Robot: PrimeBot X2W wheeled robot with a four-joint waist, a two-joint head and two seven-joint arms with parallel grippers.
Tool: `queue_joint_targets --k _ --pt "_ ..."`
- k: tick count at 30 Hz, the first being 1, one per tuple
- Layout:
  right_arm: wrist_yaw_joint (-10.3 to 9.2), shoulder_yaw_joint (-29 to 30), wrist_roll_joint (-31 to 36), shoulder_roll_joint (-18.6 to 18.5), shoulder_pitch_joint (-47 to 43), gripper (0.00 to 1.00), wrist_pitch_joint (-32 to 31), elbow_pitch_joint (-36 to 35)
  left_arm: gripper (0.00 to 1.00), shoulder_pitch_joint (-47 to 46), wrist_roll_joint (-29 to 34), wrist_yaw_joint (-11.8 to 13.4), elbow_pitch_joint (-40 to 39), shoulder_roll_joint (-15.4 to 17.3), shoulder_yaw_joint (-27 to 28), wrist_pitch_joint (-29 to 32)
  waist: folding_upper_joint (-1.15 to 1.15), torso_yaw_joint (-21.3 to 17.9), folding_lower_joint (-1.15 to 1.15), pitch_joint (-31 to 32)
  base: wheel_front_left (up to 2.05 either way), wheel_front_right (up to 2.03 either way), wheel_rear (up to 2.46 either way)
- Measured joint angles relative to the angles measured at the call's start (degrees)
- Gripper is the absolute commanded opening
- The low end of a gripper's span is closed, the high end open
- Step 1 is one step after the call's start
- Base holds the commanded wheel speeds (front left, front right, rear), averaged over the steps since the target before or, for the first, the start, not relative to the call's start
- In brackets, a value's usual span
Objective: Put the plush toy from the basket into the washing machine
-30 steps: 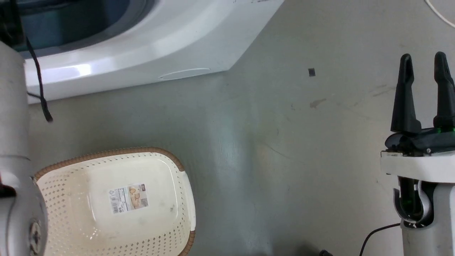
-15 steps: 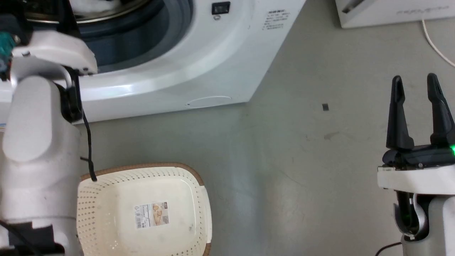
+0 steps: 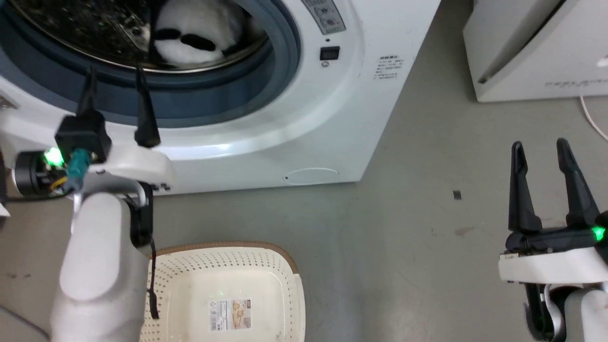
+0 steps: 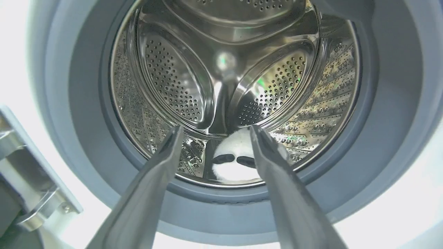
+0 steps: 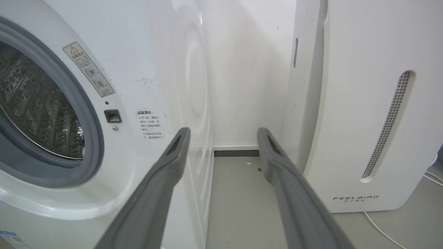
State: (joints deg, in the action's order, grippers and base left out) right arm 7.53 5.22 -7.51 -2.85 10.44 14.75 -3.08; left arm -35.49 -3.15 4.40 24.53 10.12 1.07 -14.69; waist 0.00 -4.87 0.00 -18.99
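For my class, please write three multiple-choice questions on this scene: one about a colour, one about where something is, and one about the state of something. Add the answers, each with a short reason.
1. What colour is the trim on the rim of the basket?
A brown
B blue
C green

2. Where is the plush toy?
A in the basket
B inside the washing machine
C on top of the washing machine

3. The left gripper has its fingers:
A open, holding nothing
B shut on the plush toy
C shut on the basket's rim

Answers:
1 A, the band along the rim is brown above cream walls.
2 B, the left wrist view shows it lying inside, past the round opening.
3 A, a wide gap shows between the fingers, with nothing gripped.
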Motion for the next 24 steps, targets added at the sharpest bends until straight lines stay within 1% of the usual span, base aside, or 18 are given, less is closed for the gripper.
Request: queue_joint_targets --k 9,12,19,24 --pt "0.0 -0.2 0.5 0.0 -3.9 1.0 0.0 1.2 1.0 10.0 0.2 -0.6 -4.2 -2.8 -0.8 0.0 0.0 2.5 0.0 5.8 0.0 0.0 0.0" --pt "0.0 -0.4 0.6 0.0 -5.2 1.0 0.0 1.6 1.0 13.1 0.2 -1.5 -5.1 -3.5 -0.9 0.0 0.0 3.1 0.0 7.6 0.0 0.0 0.0" --pt "0.0 -0.5 0.8 0.0 -8.2 1.0 0.0 2.7 1.0 19.4 0.6 -2.5 -6.2 -4.1 -1.5 0.0 0.0 4.9 -0.01 11.3 0.0 0.0 0.0" --pt "0.0 -0.1 0.9 0.0 -10.0 1.0 0.0 3.1 1.0 23.4 1.1 -2.6 -6.7 -4.9 -2.2 0.0 0.0 6.6 -0.01 13.1 0.0 0.0 0.0"
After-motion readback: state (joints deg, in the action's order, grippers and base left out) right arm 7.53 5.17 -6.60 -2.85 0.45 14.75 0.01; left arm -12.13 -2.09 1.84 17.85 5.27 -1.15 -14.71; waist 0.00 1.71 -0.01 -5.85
